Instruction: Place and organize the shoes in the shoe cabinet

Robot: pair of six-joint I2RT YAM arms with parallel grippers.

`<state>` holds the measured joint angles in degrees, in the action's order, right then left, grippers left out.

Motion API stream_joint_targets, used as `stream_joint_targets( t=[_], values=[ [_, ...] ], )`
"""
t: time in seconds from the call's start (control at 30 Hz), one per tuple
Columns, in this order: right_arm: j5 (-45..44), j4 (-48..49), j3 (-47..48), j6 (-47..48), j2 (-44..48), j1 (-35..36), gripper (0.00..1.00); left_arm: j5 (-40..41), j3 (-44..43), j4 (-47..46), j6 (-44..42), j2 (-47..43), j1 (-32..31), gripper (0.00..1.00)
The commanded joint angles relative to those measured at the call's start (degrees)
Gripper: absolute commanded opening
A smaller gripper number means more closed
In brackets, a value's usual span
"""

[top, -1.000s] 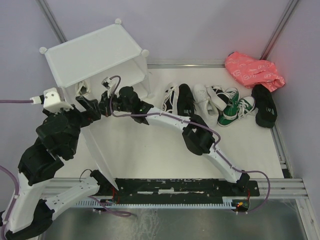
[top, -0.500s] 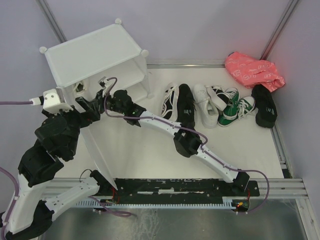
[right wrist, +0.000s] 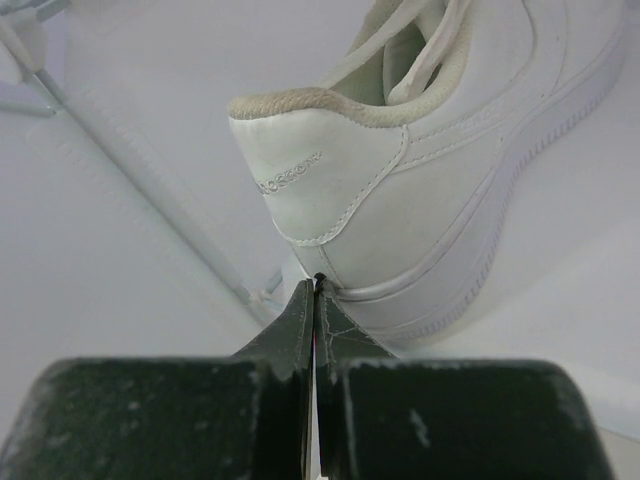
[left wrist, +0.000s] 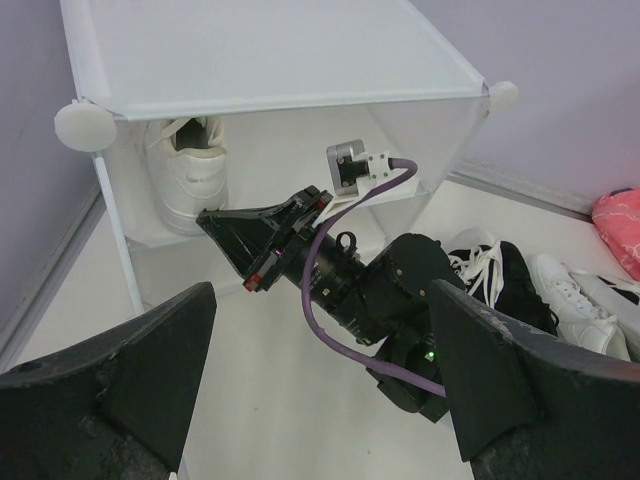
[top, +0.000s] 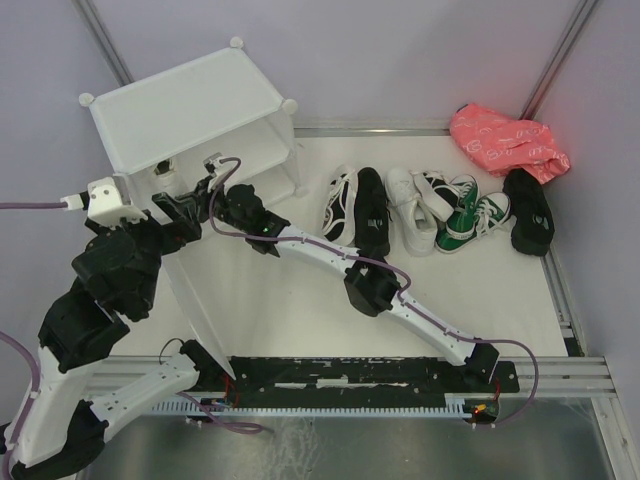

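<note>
Reaching deeper into the shoe cabinet (top: 185, 105) than before, the closed right gripper (right wrist: 316, 285) meets the heel of the white sneaker (right wrist: 430, 160); left gripper (left wrist: 322, 290) stands open.

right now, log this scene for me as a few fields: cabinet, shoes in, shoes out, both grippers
cabinet: shoe cabinet, far left of the table, front open
shoes in: one white sneaker on the inner shelf
shoes out: loose shoes in a row right of the cabinet, green sneakers among them
right gripper: shut, empty, tips at the white sneaker's heel
left gripper: open, empty, at the cabinet's front
other: pink bag, far right
</note>
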<state>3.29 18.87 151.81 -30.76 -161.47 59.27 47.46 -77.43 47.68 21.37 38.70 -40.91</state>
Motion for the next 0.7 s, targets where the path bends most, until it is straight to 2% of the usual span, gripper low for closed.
stream_joint_targets(
  t=[0.0, 0.23, 0.33, 0.5, 0.57, 0.67],
  values=[
    [-6.15, 0.37, 2.19, 1.65, -1.56, -2.25, 0.0, 0.52, 0.0, -2.86, -1.24, 0.68, 0.12, 0.93],
    [-3.08, 0.46, 1.21, 1.11, -1.45, -1.92, 0.0, 0.45, 0.59, -3.12, -0.99, 0.67, 0.06, 0.93],
    [-1.56, 1.96, -2.11, 1.29, 0.75, -1.45, 0.0, 0.27, 0.82, -3.16, -0.79, 0.34, 0.07, 0.93],
    [0.23, 4.94, -17.1, 1.97, 10.39, -1.45, 0.09, 0.54, 2.05, -4.1, -1.02, -1.38, 0.04, 0.95],
    [1.21, 5.32, -23.48, 3.2, 15.83, -1.44, 0.11, 0.75, 3.02, -4.6, -1.13, -2.23, 0.04, 0.99],
    [1.14, 5.38, -35.2, 5.3, 24.79, -1.44, 0.15, 0.5, 3.89, -5.19, -1.55, -3.2, 0.04, 0.99]
  ],
)
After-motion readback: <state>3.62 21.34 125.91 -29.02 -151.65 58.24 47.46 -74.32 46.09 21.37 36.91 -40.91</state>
